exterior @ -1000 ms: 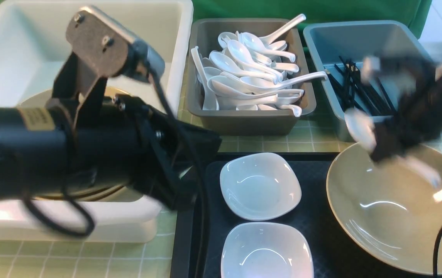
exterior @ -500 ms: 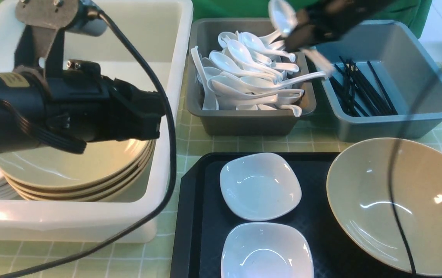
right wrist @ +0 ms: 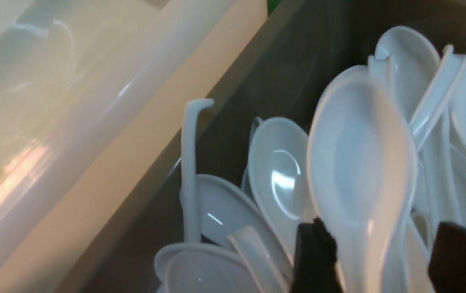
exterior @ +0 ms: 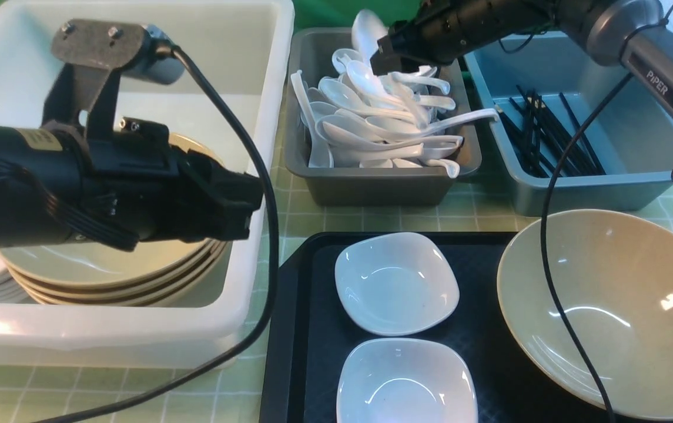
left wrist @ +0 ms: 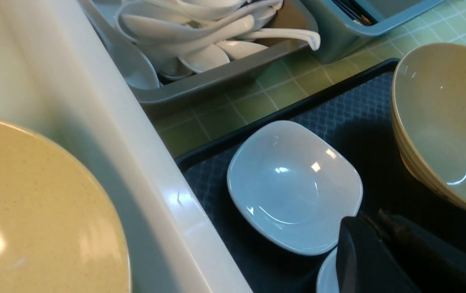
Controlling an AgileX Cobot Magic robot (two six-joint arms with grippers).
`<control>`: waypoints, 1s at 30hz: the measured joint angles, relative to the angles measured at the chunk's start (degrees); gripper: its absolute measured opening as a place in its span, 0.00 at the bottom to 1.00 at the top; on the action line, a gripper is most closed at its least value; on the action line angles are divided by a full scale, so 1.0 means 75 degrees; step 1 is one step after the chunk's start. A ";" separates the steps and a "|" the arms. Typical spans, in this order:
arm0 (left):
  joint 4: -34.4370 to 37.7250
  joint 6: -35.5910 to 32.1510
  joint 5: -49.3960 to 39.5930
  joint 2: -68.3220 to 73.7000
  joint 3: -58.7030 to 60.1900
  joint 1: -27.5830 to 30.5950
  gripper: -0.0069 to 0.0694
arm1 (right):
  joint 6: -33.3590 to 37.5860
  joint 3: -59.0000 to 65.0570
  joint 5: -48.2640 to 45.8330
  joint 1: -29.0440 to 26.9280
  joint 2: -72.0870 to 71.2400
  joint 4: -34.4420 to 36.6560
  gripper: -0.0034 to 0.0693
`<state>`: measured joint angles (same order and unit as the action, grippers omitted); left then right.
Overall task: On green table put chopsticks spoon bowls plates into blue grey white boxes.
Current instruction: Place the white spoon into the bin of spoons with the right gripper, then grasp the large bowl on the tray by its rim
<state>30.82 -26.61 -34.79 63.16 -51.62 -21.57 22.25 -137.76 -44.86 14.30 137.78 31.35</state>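
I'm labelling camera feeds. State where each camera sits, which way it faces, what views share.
Front: between the arms, facing forward over the green table; left gripper and right gripper show.
Left wrist: on the left arm, looking down at a plate on the black tray; shut fingertips show.
Right wrist: on the right arm, looking into the grey box; open fingers flank a spoon.
Shared: front and left wrist show that plate.

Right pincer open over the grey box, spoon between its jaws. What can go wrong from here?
1. The grey box is heaped; the spoon may skid off the pile and over the rim, as one handle already overhangs it.
2. The right pincer sits low over the pile and may snag spoons when withdrawing.
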 joint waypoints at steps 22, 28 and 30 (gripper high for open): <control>0.1504 -0.0039 -0.1011 0.0075 0.0000 -0.0069 0.09 | 0.1036 0.5040 -0.2949 -0.0555 -0.7300 -0.0817 0.44; 0.1625 -0.0269 -0.0911 0.0645 -0.0048 -0.0671 0.10 | 0.1029 0.7866 -0.2602 -0.0555 -0.9687 -0.0824 0.13; 0.1571 -0.0268 -0.0870 0.1247 -0.0317 -0.1101 0.13 | 0.1022 0.9562 -0.1868 -0.0555 -1.1014 -0.0847 0.09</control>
<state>42.60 -28.61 -41.31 72.51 -53.99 -29.83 29.92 -66.05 -58.87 10.13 55.17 24.99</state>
